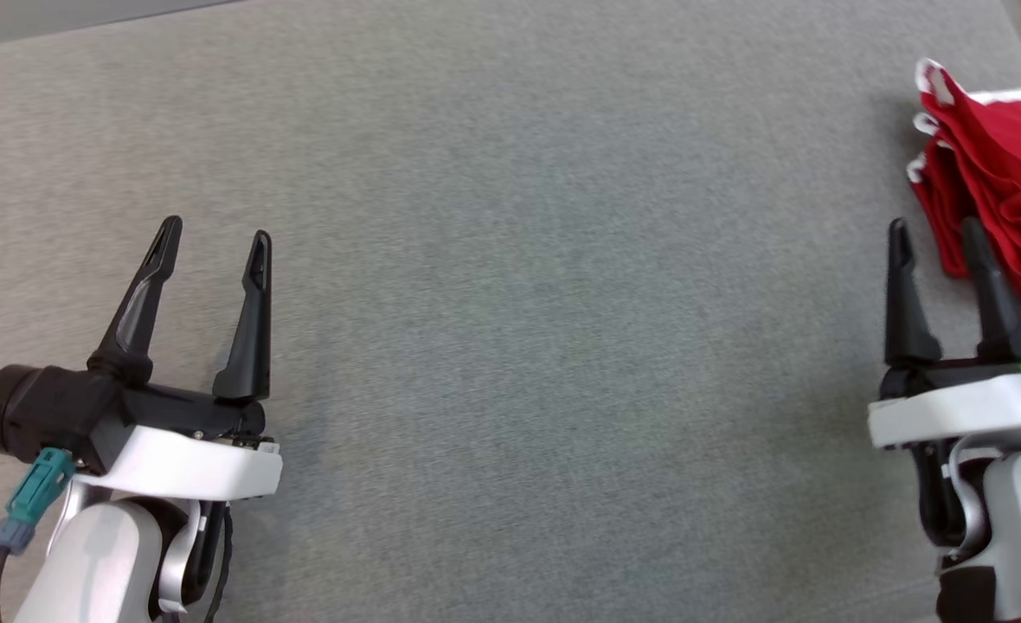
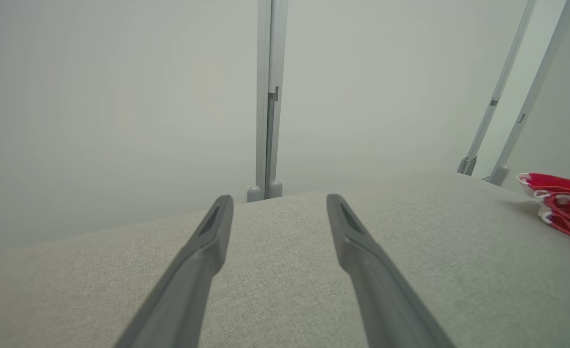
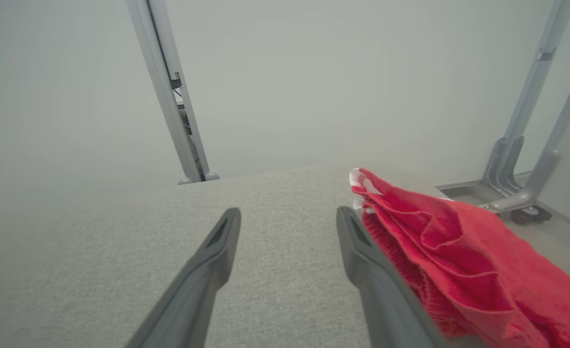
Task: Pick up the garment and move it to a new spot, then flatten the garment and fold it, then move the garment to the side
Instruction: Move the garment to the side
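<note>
— Garment (image 1: 995, 173) sits at the far right edge of the bench (image 1: 510, 260), see? Red, white hems, lying in bunched layers straight on the grey cloth top, not in any basket or tray.
— And the claws?
— Both wide open and empty. The left claw (image 1: 215, 232) hovers over bare bench, well apart from the red stuff. The right claw (image 1: 934, 227) is just beside it, with its outer finger running along the garment's near edge. Touching or not, I can't tell from here.
— So is it finished or only starting?
— Hard call. The hems stack one over another, which to my eye looks like a fold set aside. But it's rumpled enough that it could be waiting for pickup.
— If it's done?
— Then the right claw should lift straight up and away, jaws wide, so a fingertip doesn't snag a layer and drag the fold open.
— And if it's pickup?
— Slide the right claw sideways over the pile, come down on the near edge, and pinch through all the layers together. Grab only the top one and the rest will trail. The left claw should take a second corner so it hangs evenly.
</note>
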Tool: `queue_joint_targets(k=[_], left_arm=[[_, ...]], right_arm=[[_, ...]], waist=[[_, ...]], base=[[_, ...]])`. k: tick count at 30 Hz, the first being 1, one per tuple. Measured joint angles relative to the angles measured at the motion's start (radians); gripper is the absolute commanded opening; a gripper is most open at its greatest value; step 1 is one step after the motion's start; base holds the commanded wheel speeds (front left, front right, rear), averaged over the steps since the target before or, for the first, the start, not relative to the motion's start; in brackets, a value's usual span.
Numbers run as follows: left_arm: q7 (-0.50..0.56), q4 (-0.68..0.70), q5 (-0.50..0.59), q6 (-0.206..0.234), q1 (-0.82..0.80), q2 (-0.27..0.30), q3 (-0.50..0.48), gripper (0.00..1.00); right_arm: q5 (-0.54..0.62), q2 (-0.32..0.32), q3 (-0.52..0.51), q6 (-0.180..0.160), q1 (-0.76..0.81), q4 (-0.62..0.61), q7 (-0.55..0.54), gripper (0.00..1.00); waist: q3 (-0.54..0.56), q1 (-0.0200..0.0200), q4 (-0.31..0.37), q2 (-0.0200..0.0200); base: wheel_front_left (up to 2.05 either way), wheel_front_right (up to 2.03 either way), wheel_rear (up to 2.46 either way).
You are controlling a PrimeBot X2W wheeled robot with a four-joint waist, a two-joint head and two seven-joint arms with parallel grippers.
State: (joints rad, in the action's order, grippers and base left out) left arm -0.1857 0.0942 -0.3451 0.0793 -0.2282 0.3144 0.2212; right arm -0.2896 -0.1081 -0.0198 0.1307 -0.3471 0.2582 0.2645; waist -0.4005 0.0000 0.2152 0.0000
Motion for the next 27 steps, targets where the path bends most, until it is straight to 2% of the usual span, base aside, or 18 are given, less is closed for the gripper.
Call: queue_joint_targets(k=[8, 17, 27], left_arm=[[-0.036, -0.043, -0.029, 0.028, 0.060, -0.021, -0.032, 1.00], [-0.062, -0.075, -0.076, 0.049, 0.149, -0.065, -0.072, 1.00], [-0.071, -0.098, -0.064, 0.046, 0.232, -0.072, -0.067, 1.00]], right_arm=[[0.036, 0.031, 0.027, 0.000, 0.070, -0.092, -0.044, 1.00], [0.061, 0.020, 0.007, 0.000, 0.150, -0.166, -0.115, 1.00], [0.072, 0.011, -0.010, 0.000, 0.264, -0.237, -0.187, 1.00]], waist=[[0.066, 0.0000, -0.102, 0.0000], [0.159, 0.0000, -0.207, 0.0000], [0.271, 0.0000, -0.259, 0.0000]], base=[[0.00, 0.00, 0.00], [0.00, 0.00, 0.00], [0.00, 0.00, 0.00]])
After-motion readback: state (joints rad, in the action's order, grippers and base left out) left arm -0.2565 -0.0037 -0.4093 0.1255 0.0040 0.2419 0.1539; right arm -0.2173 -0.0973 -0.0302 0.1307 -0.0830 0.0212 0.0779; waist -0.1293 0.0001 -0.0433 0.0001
